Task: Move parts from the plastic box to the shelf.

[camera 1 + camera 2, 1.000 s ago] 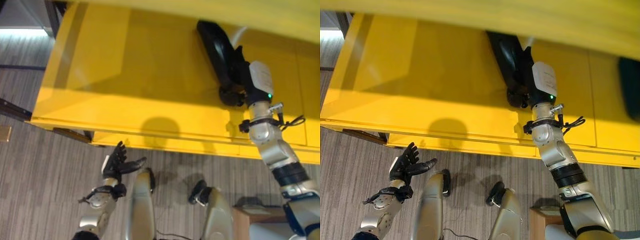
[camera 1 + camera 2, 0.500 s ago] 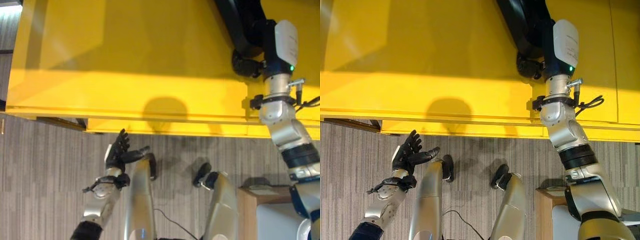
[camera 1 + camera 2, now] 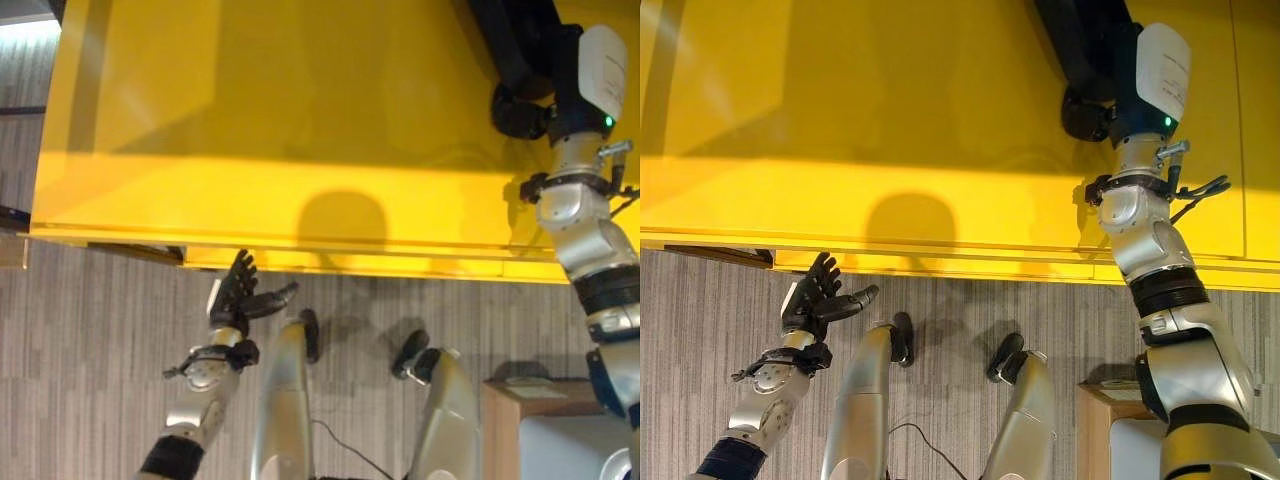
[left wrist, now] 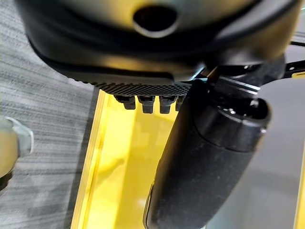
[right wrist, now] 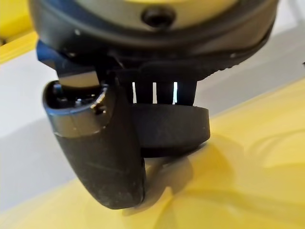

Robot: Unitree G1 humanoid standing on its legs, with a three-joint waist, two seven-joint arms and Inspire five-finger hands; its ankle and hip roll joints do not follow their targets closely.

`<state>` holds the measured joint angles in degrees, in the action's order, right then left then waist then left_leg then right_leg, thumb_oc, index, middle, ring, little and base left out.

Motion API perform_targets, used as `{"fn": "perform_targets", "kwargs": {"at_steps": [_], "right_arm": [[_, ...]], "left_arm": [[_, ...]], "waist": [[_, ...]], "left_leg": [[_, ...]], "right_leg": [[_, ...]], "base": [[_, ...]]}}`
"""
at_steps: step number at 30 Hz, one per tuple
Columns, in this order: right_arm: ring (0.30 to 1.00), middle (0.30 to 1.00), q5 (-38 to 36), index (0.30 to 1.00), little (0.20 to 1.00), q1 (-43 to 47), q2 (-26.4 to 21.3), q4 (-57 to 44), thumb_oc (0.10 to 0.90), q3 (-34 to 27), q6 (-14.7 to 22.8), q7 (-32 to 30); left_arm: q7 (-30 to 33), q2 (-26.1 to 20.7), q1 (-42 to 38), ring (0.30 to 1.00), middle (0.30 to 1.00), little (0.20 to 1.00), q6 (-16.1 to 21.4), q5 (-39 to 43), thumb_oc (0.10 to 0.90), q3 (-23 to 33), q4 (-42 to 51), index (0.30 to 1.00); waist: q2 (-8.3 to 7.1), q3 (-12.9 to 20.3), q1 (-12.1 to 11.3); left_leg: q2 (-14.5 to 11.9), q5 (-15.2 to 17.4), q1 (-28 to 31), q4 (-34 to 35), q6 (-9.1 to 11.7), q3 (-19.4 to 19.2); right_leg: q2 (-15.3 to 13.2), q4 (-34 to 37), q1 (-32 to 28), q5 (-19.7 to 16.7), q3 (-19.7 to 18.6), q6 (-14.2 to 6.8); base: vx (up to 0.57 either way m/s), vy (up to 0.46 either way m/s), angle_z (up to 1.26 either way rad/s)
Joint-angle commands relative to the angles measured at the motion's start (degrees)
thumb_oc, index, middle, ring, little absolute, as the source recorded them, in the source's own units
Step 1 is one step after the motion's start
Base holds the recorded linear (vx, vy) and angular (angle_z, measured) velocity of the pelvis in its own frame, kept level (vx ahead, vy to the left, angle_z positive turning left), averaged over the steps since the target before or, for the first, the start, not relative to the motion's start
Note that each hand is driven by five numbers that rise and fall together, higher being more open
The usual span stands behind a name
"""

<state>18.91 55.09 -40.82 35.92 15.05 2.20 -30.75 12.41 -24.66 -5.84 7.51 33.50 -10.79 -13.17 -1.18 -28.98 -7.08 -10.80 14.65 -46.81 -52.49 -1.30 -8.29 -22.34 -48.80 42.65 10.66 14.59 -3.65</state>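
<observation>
Right hand (image 3: pixel 1110 95) curled round long black part (image 3: pixel 1080 40) on yellow shelf (image 3: pixel 890 130), axis running away leftward; left hand (image 3: pixel 812 303) spread, empty.

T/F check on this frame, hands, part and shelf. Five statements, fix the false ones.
1. The right hand is over the yellow shelf. True.
2. The right hand grips a black part. True.
3. The left hand is curled into a fist. False: its fingers are straight and it holds nothing.
4. The left hand rests on the shelf. False: it is over the grey floor, in front of the shelf.
5. The shelf is blue. False: yellow.
</observation>
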Motion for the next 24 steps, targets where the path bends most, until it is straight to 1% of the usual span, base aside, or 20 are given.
{"fn": "perform_targets", "kwargs": {"at_steps": [1, 3, 5, 7, 9, 11, 12, 16, 19, 24], "right_arm": [[0.3, 0.3, -1.95, 0.3, 0.3, -5.98, -2.33, 7.14, 0.4, -4.77, -6.22, -4.87], [0.3, 0.3, -0.08, 0.3, 0.3, -7.88, -1.03, 5.8, 0.4, -5.21, -6.8, -5.65], [0.3, 0.3, 0.07, 0.3, 0.3, -8.84, -0.22, 4.76, 0.4, -5.89, -6.91, -5.76], [0.3, 0.3, 0.77, 0.3, 0.3, -12.6, 3.15, 1.67, 0.4, -7.34, -6.95, -6.66], [0.3, 0.3, 1.21, 0.3, 0.3, -13.77, 3.89, 0.72, 0.4, -7.72, -7.09, -6.73], [0.3, 0.3, 1.64, 0.3, 0.3, -16.65, 6.72, -1.36, 0.4, -8.88, -6.94, -7.63], [0.3, 0.3, 1.69, 0.3, 0.3, -16.87, 6.79, -1.53, 0.4, -9.0, -6.99, -7.61], [0.3, 0.3, 0.8, 0.3, 0.3, -21.36, 11.15, -1.8, 0.4, -11.09, -6.95, -9.56], [0.3, 0.3, 0.29, 0.3, 0.3, -23.62, 12.65, -1.34, 0.4, -11.35, -6.89, -10.15], [0.3, 0.3, -0.12, 0.3, 0.3, -24.78, 13.58, -0.2, 0.4, -11.17, -6.76, -10.29]], "left_arm": [[0.97, 0.98, 1.02, 1.0, 1.0, 1.0, 5.31, 0.12, 0.9, -2.03, 2.52, 1.0], [1.26, 1.33, 1.01, 1.0, 1.0, 1.0, 5.45, 0.03, 0.9, -1.77, 2.71, 1.0], [1.4, 1.36, 1.23, 1.0, 1.0, 1.0, 5.43, -0.09, 0.9, -1.74, 2.91, 1.0], [1.97, 1.94, 1.25, 1.0, 1.0, 1.0, 5.26, -0.41, 0.9, -1.57, 2.54, 1.0], [2.05, 1.96, 1.24, 1.0, 1.0, 1.0, 5.21, -0.53, 0.9, -1.51, 2.4, 1.0], [2.34, 2.35, 1.01, 1.0, 1.0, 1.0, 5.28, -0.74, 0.9, -1.46, 2.19, 1.0], [2.34, 2.28, 1.05, 1.0, 1.0, 1.0, 5.3, -0.75, 0.9, -1.52, 2.17, 1.0], [2.69, 2.6, 1.53, 1.0, 1.0, 1.0, 5.28, -1.2, 0.9, -1.51, 2.34, 1.0], [3.03, 2.52, 1.93, 1.0, 1.0, 1.0, 5.43, -1.39, 0.9, -1.27, 2.27, 1.0], [3.03, 2.33, 2.29, 1.0, 1.0, 1.0, 5.48, -1.78, 0.9, -1.44, 2.18, 1.0]], "waist": [[1.73, 7.17, 0.62], [1.88, 7.08, 1.02], [1.85, 7.12, 1.09], [1.85, 7.08, 1.62], [1.77, 7.13, 1.69], [1.83, 7.01, 2.17], [1.77, 7.08, 2.11], [1.76, 7.41, 2.59], [1.64, 7.7, 3.04], [1.67, 7.95, 3.3]], "left_leg": [[-1.81, -0.91, -0.18, 3.85, 5.25, 8.47], [-1.93, -1.06, 0.22, 4.4, 5.37, 8.3], [-1.98, -1.14, 0.36, 4.49, 5.37, 8.29], [-2.16, -1.2, 0.58, 4.64, 5.44, 8.17], [-2.18, -1.19, 0.66, 4.63, 5.47, 8.23], [-2.4, -1.16, 0.69, 4.59, 5.49, 8.26], [-2.39, -1.16, 0.69, 4.59, 5.5, 8.25], [-2.47, -0.9, 0.97, 4.53, 5.5, 8.4], [-2.59, -0.61, 1.14, 4.24, 5.57, 8.46], [-2.66, -0.44, 1.34, 4.1, 5.52, 8.28]], "right_leg": [[0.7, 0.77, 1.21, 1.08, -0.03, -1.51], [0.9, 1.15, 0.99, 0.8, -0.06, -1.59], [0.94, 1.23, 0.94, 0.72, -0.09, -1.59], [1.14, 1.55, 0.73, 0.64, -0.27, -1.61], [1.2, 1.6, 0.7, 0.66, -0.37, -1.63], [1.29, 1.58, 0.68, 0.75, -0.42, -1.62], [1.29, 1.58, 0.68, 0.76, -0.42, -1.62], [1.47, 1.55, 0.2, 1.07, -0.47, -1.54], [1.59, 1.4, -0.05, 1.27, -0.63, -1.53], [1.68, 1.35, -0.02, 1.23, -0.92, -1.58]], "base": [[0.0, 0.0, 0.0], [0.0, 0.0, 0.0], [0.0, 0.0, 0.0], [0.0, 0.0, 0.0], [0.0, 0.0, -0.02], [0.0, 0.0, 0.0], [0.0, 0.0, 0.0], [0.02, -0.008, -0.03], [0.0, 0.0, 0.0], [0.01, 0.008, -0.02]]}}
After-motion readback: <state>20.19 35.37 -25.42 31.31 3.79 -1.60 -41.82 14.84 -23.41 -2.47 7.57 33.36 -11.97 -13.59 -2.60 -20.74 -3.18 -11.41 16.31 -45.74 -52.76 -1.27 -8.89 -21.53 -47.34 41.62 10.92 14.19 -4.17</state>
